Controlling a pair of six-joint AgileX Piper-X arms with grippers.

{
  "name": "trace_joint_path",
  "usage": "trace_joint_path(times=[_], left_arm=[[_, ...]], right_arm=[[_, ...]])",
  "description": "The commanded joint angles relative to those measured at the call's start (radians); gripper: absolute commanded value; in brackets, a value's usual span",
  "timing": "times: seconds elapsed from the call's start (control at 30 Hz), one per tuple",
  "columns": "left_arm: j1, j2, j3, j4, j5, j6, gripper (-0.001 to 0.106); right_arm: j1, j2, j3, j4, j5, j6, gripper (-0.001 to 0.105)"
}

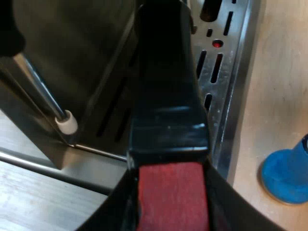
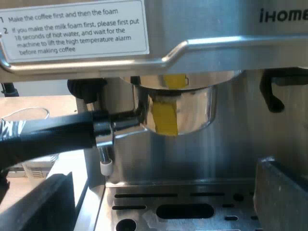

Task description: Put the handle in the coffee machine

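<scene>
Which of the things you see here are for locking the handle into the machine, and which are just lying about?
For the job: metal holder, its red-ended handle, left gripper clamped on it, espresso machine.
Lying about: blue tamper on the table, steam wand.

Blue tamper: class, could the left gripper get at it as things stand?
Probably not yet: the left gripper is shut on the handle and would have to let go first. The blue tamper itself stands uncovered on the table by the drip tray.
</scene>
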Motion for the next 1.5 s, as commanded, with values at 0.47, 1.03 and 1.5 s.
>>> trace_joint_path(times=[0.47, 1.03, 1.5], left_arm=[[-0.003, -0.011, -0.02, 0.011, 0.076, -0.021, 0.001], [-0.003, -0.011, -0.02, -0.031, 0.076, -0.021, 0.001], [-0.003, -0.011, -0.085, 0.005, 0.125, -0.051, 0.001]], right_arm=[[-0.007, -0.003, -0.002, -0.008, 0.005, -0.01, 0.077], [-0.007, -0.003, -0.002, -0.008, 0.005, -0.01, 0.077], [-0.007, -0.003, -0.002, -0.008, 0.005, -0.01, 0.077]])
